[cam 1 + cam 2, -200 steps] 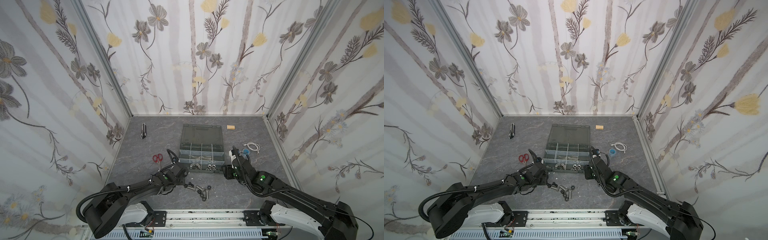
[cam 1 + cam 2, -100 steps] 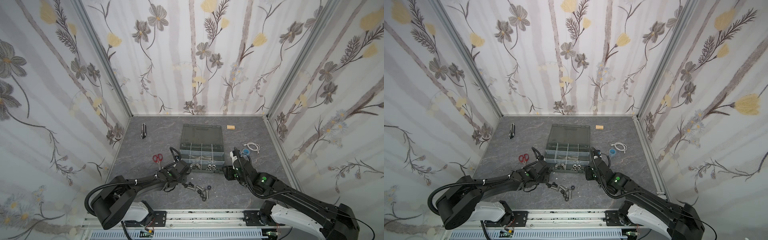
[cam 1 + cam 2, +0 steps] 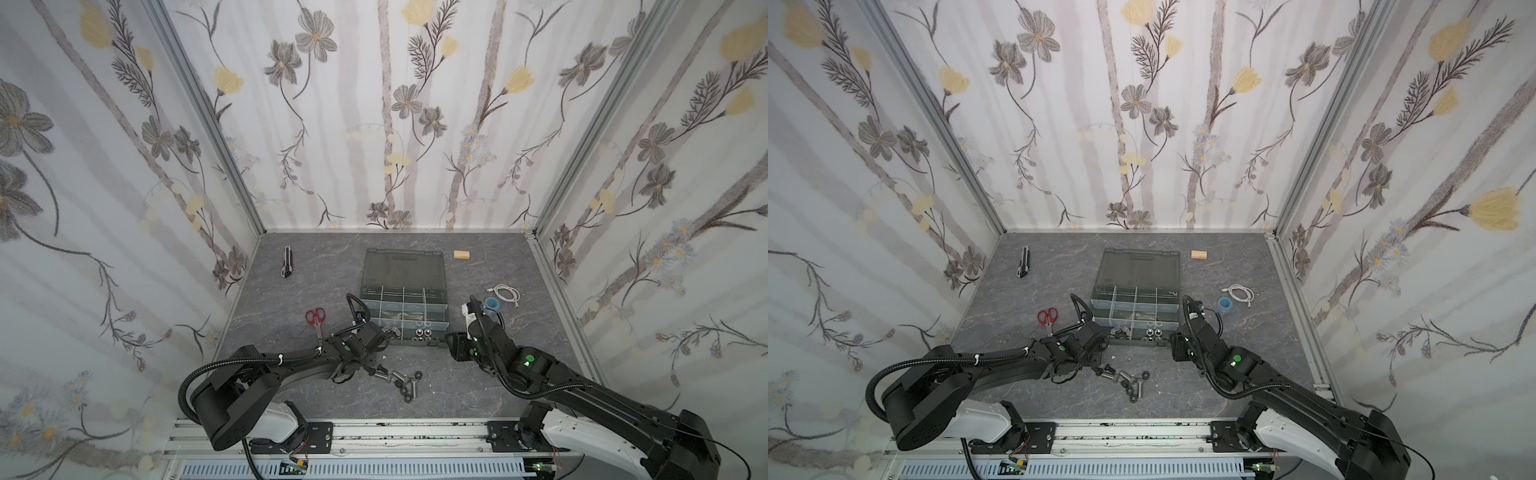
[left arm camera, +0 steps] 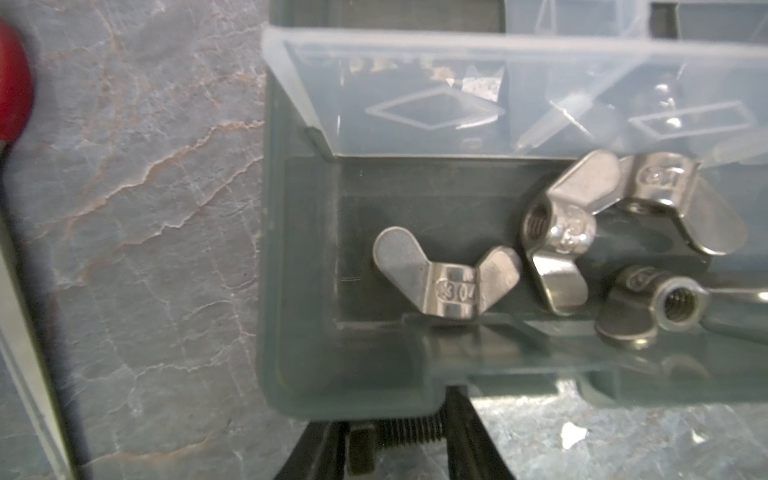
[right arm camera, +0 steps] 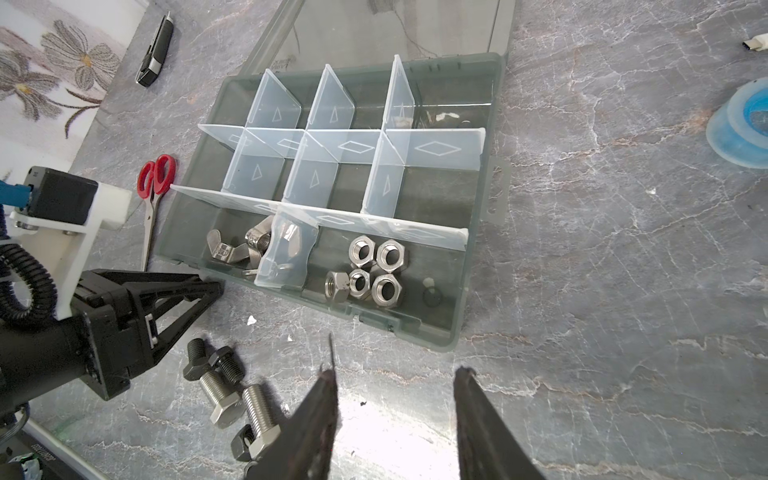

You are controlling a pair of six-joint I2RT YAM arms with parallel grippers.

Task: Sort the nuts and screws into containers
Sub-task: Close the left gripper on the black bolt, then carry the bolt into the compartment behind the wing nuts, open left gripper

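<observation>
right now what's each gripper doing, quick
left gripper: closed on a black screw, as far as the wrist view shows
right gripper: open, holding nothing

Looks past the right gripper (image 5: 395, 370), jaws apart above the counter (image 5: 582, 291), into an open organizer case (image 5: 436, 195). Holds wing nuts (image 5: 224, 249) and hex nuts (image 5: 376, 270) in adjoining compartments. Shows loose screws (image 5: 220, 390) on the counter beside the left gripper (image 5: 214, 286).

A black screw (image 4: 399, 432) sits crosswise, pinched between the fingers of the left gripper (image 4: 395, 441), just short of the grey organizer case (image 4: 299, 291), whose corner compartment ahead holds silver wing nuts (image 4: 449, 282). Five silver hex nuts (image 5: 374, 270) lie in the compartment ahead of the right gripper (image 5: 395, 372), loose screws (image 5: 232, 395) beside it.
</observation>
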